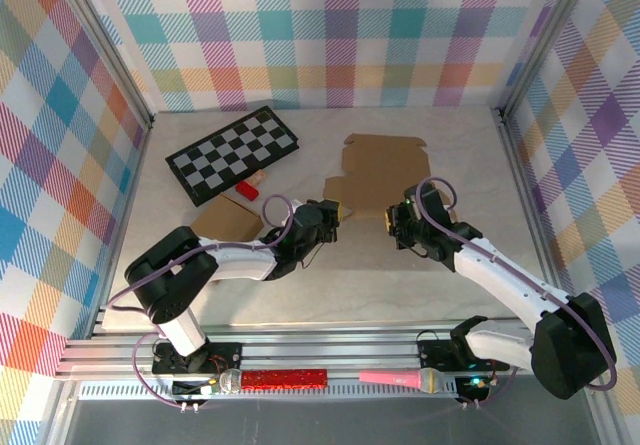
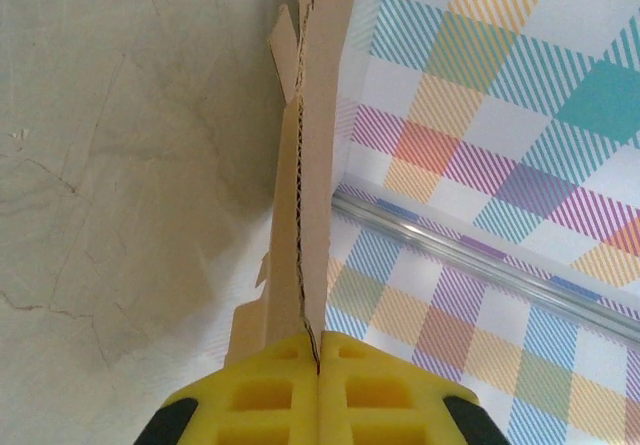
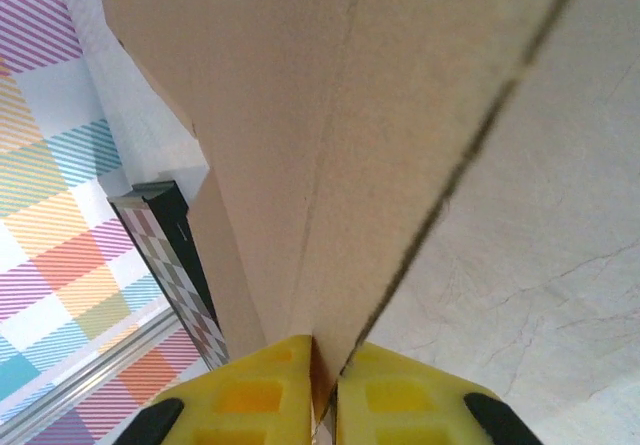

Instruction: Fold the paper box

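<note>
A chessboard (image 1: pixel 232 155), a red block (image 1: pixel 246 190) and a spare brown card piece (image 1: pixel 226 221) are seen to the outer left of the left gripper (image 1: pixel 338 210), apart from the work and judged to play no part in it. The left gripper is clamped shut on the left edge of the paper box (image 1: pixel 385 173), a flat unfolded blank that is stretched between the two grippers and reaches away from both. Its held edge is lifted well clear of the pale surface (image 1: pixel 330 285). From the left wrist, the yellow fingers (image 2: pixel 265 395) are shown pressed together with the corrugated edge caught in the seam, the sheet seen edge-on ahead of them. Just to the right, the right gripper (image 1: pixel 396 223) is closed on the blank's near edge, the card being pinched between its pads (image 3: pixel 250 395). The sheet appears to be held at two neighbouring points so that one side is steadied while a panel is turned along its score line. Folding is judged barely begun, no wall yet being formed
</note>
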